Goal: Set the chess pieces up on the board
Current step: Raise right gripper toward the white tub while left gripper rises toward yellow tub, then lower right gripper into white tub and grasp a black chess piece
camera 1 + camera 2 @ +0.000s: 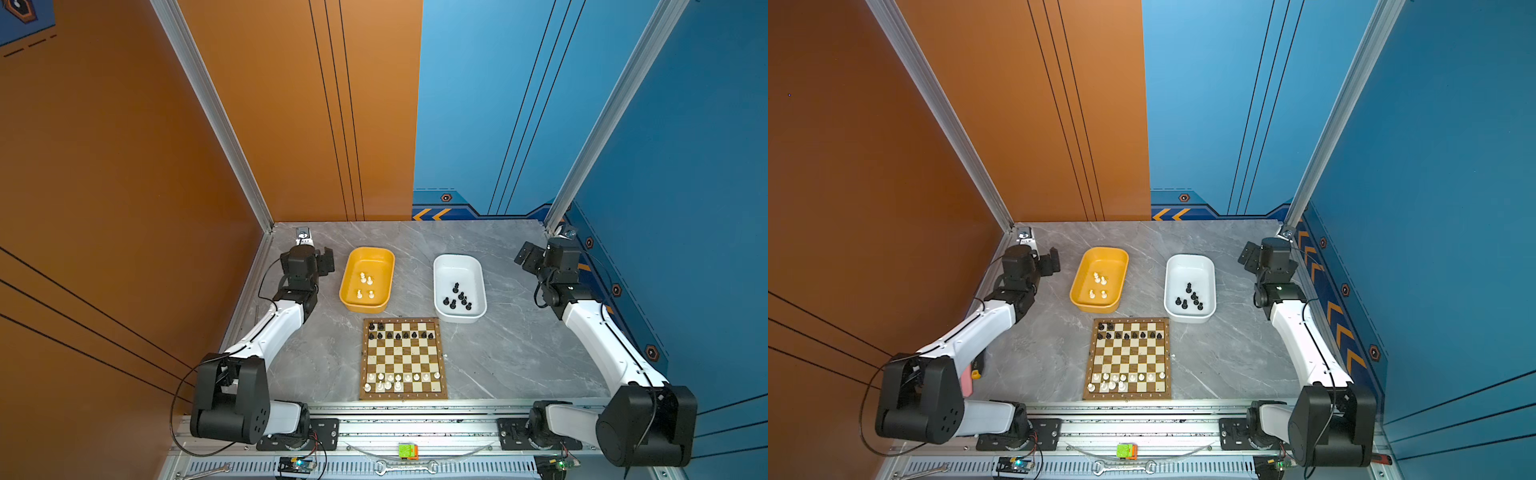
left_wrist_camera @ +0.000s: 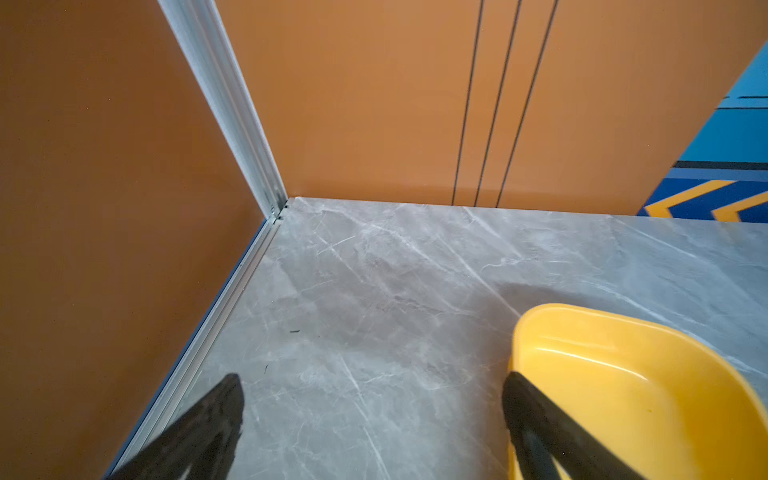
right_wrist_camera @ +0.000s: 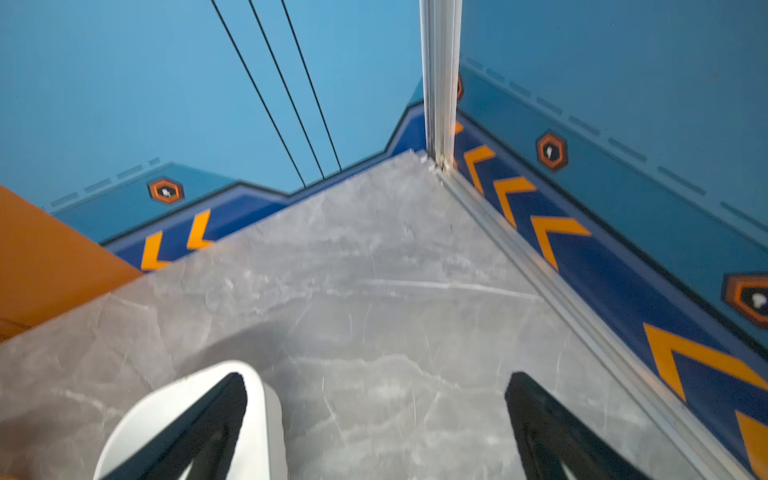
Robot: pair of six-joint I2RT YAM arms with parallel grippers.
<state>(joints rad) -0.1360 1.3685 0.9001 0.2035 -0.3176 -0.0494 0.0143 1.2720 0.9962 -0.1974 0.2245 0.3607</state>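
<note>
Beyond the board [image 1: 403, 358], left gripper [image 2: 370, 378] and right gripper [image 3: 376, 376] both spread wide; chess pieces [image 1: 398, 336] on the board, well apart from them

The grey marble table [image 1: 498, 353] carries three things. A yellow tub [image 1: 372, 259] and a white tub [image 1: 457, 266] sit apart, side by side, toward the back. The board [image 1: 403, 395] lies flat just in front of them, near the front edge.

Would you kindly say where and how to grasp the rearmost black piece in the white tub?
Probably pinch its head from above: the black piece stands upright, clear of the other black pieces, and the walls of the white tub block side approaches.
</note>
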